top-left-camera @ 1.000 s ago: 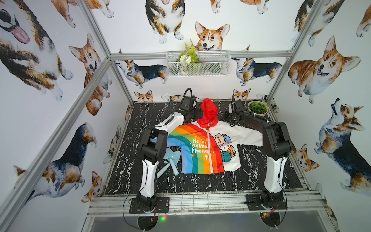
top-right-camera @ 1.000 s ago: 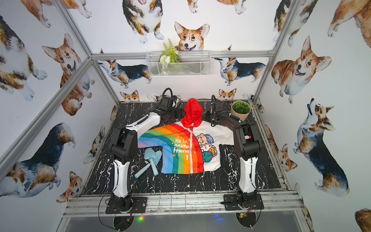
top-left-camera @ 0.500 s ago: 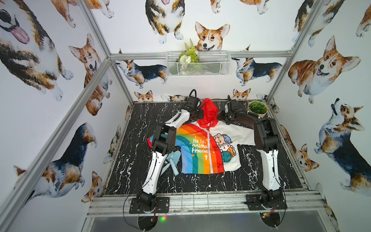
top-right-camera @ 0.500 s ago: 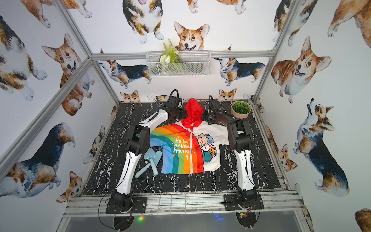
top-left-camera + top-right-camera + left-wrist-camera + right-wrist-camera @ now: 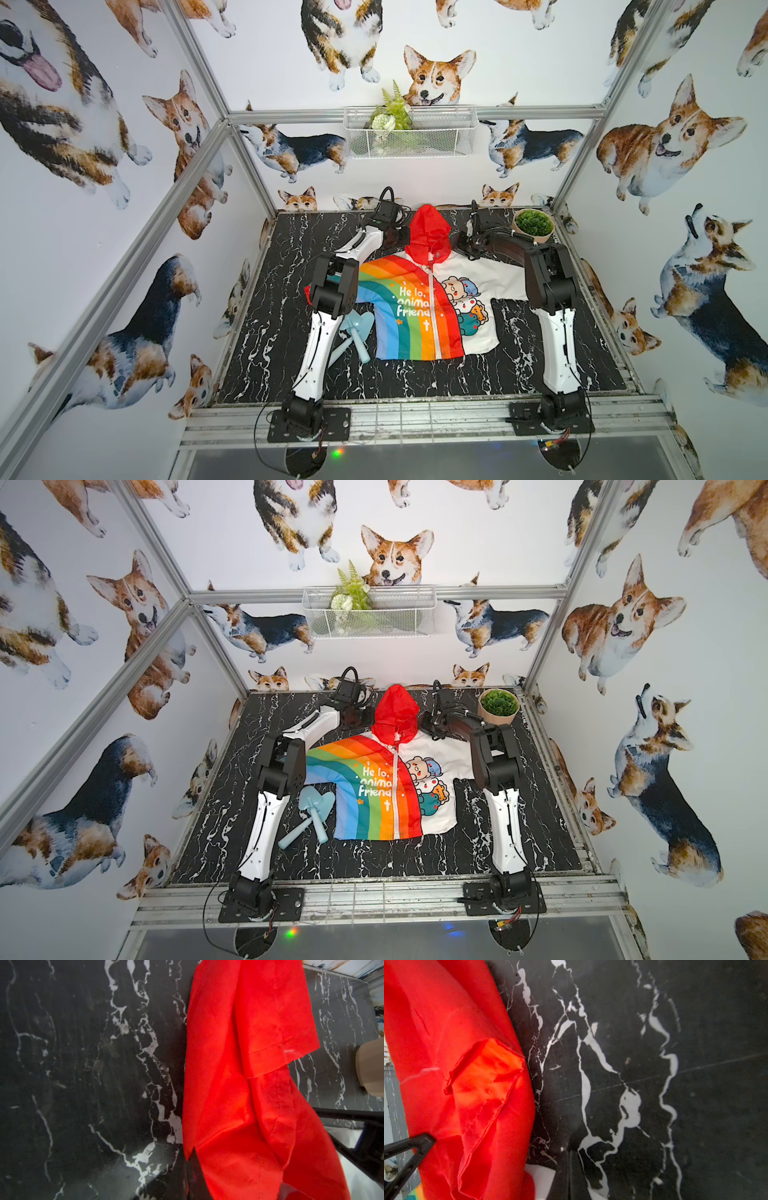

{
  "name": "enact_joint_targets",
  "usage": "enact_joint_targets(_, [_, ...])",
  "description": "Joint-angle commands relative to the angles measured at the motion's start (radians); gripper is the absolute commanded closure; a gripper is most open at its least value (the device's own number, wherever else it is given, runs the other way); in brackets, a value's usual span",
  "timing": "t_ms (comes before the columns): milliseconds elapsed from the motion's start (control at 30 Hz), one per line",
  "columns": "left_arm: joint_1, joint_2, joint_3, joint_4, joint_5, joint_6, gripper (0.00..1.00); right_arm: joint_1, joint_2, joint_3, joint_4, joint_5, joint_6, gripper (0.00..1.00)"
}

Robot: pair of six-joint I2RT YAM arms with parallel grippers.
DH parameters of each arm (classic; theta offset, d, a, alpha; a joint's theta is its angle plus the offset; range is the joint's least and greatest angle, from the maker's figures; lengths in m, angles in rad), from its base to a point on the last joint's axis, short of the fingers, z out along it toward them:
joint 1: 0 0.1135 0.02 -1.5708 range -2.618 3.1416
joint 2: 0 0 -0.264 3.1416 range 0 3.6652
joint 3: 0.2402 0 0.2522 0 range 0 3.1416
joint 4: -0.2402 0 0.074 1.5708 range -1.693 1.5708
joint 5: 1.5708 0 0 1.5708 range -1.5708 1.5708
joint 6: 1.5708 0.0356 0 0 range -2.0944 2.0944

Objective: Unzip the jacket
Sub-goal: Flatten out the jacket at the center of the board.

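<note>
The jacket (image 5: 415, 307) lies flat at frame centre on the black marble table (image 5: 291, 257), with its hood (image 5: 428, 232) toward the upper edge and its zipper (image 5: 433, 307) running straight down to the hem. The left gripper (image 5: 402, 238), pressed together, apparently nips the hood's left edge. The right gripper (image 5: 458, 244), likewise closed, sits at the hood's right edge; whether it holds cloth is unclear. The zipper's top lies between them, about equally near to each. A potted plant (image 5: 533, 226) stands upper right and toy shovels (image 5: 357, 332) lie lower left.

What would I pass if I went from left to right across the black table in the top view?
blue toy shovels → jacket, rainbow half first → its white zipper → its white half with cartoon animals → potted plant
</note>
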Motion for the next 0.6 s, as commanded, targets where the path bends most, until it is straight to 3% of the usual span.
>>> enact_joint_targets(0, [0.034, -0.016, -0.057, 0.113, 0.128, -0.078, 0.96, -0.005, 0.008, -0.012, -0.052, 0.038, 0.013, 1.0])
enact_joint_targets(167, [0.077, -0.019, -0.135, 0.201, 0.188, -0.132, 0.96, -0.006, 0.009, -0.02, -0.058, 0.044, 0.006, 1.0])
enact_joint_targets(267, [0.086, -0.02, -0.149, 0.218, 0.214, -0.139, 0.86, -0.006, 0.004, -0.023, -0.058, 0.038, 0.002, 1.0])
enact_joint_targets(500, [0.084, -0.1, -0.162, 0.177, 0.166, -0.098, 0.37, -0.003, -0.121, -0.092, -0.016, 0.075, -0.031, 1.0])
enact_joint_targets(567, [0.084, -0.154, -0.183, 0.17, 0.133, -0.08, 0.22, 0.002, -0.188, -0.136, 0.008, 0.103, -0.053, 0.93])
